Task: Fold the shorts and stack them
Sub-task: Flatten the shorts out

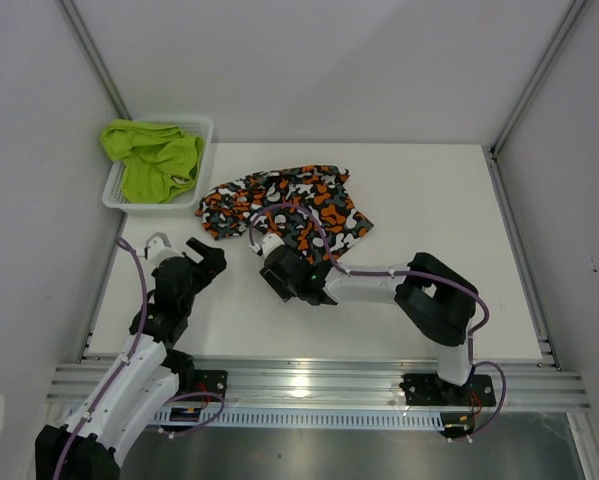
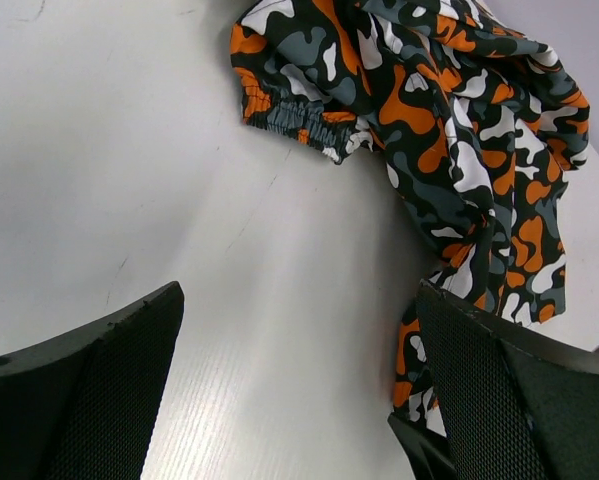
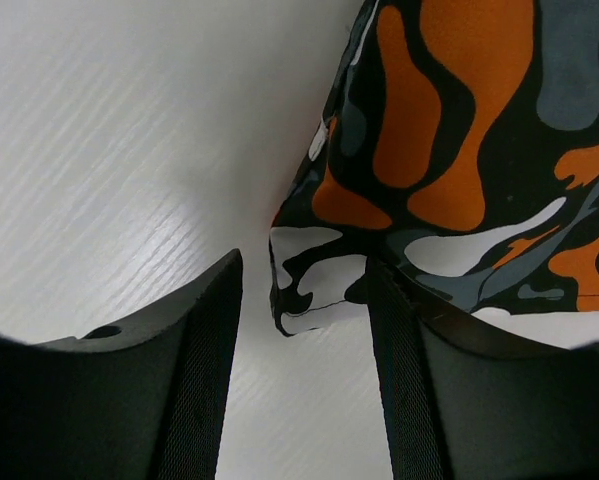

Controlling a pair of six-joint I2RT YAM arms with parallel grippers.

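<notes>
Right gripper: jaws partly open, astride a bottom corner of the camouflage shorts. The white-and-black corner sits in the gap. It looks to brush the right-hand finger, with clear counter between it and the other finger. Not clamped; nothing held.

Left gripper: jaws wide apart, hovering over bare counter, holding nothing. A hanging edge of the camouflage cloth lies just beside its right-hand finger. The gathered elastic waistband is farther ahead.

Camouflage shorts: lying mid-counter toward the far side, rumpled and partly bunched rather than spread flat.

Handling (judgement):
- Thin, light, limp fabric with no stiffness, so it will drape and drag when lifted by one point.
- A smooth synthetic weave could slip from a shallow pinch, so close well onto the hem, not the very tip.
- Best holds are probably the corner now between the right jaws and the thicker waistband for the left. Two holds would let the cloth be pulled flat before folding.

Containers: a white mesh basket at the far left corner, just beside the camouflage cloth. It holds the lime green shorts, crumpled and filling most of it. I can make out nothing else inside.
</notes>
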